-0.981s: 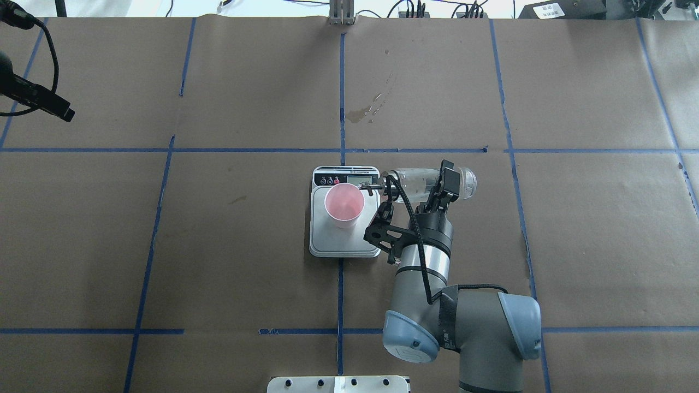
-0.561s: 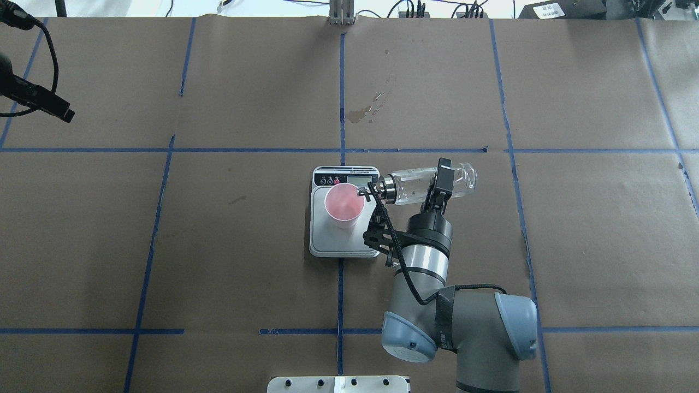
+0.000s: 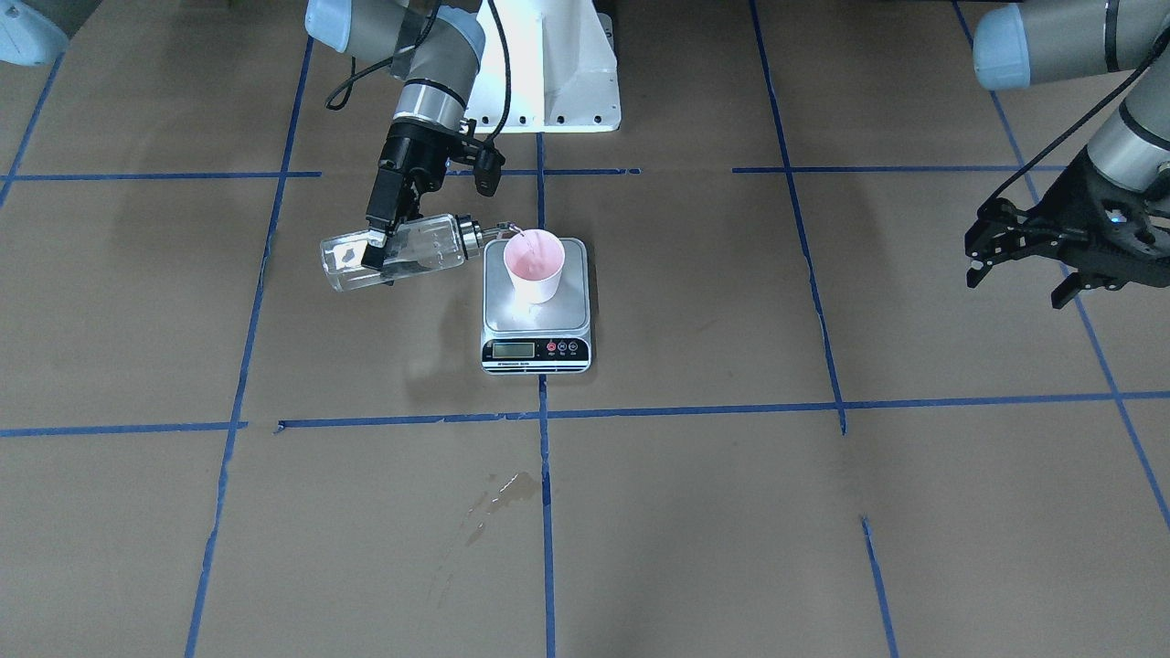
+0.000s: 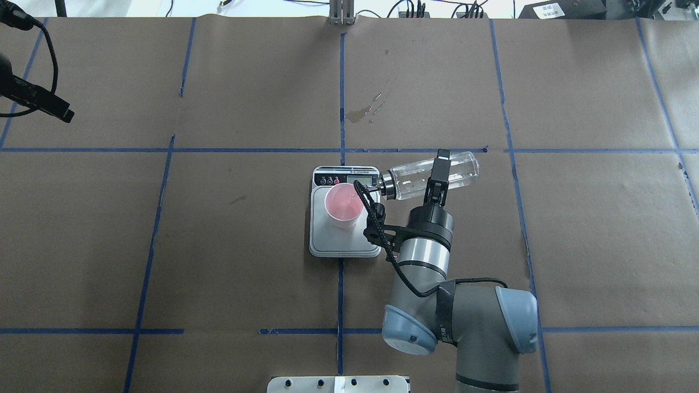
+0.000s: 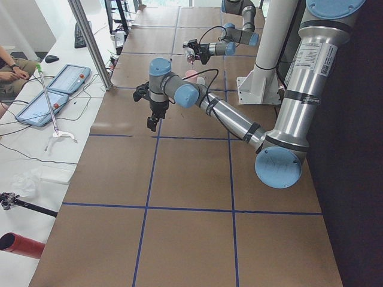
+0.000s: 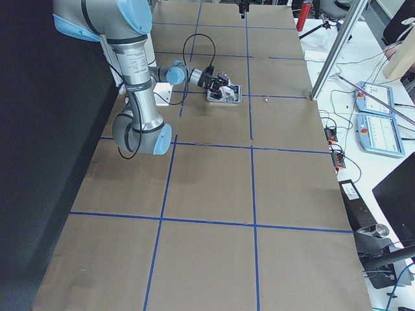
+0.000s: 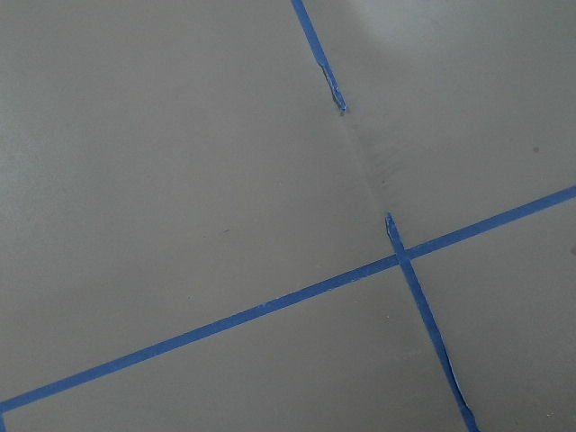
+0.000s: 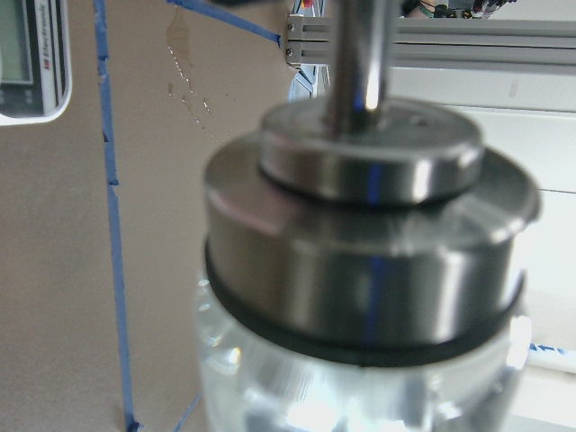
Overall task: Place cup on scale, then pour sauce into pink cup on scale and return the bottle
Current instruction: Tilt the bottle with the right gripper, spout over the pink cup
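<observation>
The pink cup (image 4: 344, 204) (image 3: 535, 265) stands upright on the far part of the scale (image 4: 344, 240) (image 3: 498, 315), just behind its display. My right gripper (image 4: 439, 172) (image 3: 375, 247) is shut on the clear glass bottle (image 4: 409, 177) (image 3: 420, 249). The bottle is tipped nearly flat, base raised, and its spout reaches over the cup's rim. A thin stream of clear sauce (image 3: 518, 236) runs from the spout into the cup. The silver collar (image 8: 369, 261) fills the right wrist view. Far off at the table's right, my left gripper (image 3: 1016, 283) (image 5: 149, 113) hangs open and holds nothing.
A spill stain (image 4: 360, 112) (image 3: 498, 493) marks the brown paper in front of the scale. Blue tape lines (image 7: 270, 310) cross the table. The robot's white base (image 3: 548, 73) stands behind the scale. A person's hand (image 5: 12, 66) rests at a side table with tablets.
The right wrist has rolled and lifted the bottle's base, tipping it further. The spout has stayed over the cup's rim. The left arm has not moved.
</observation>
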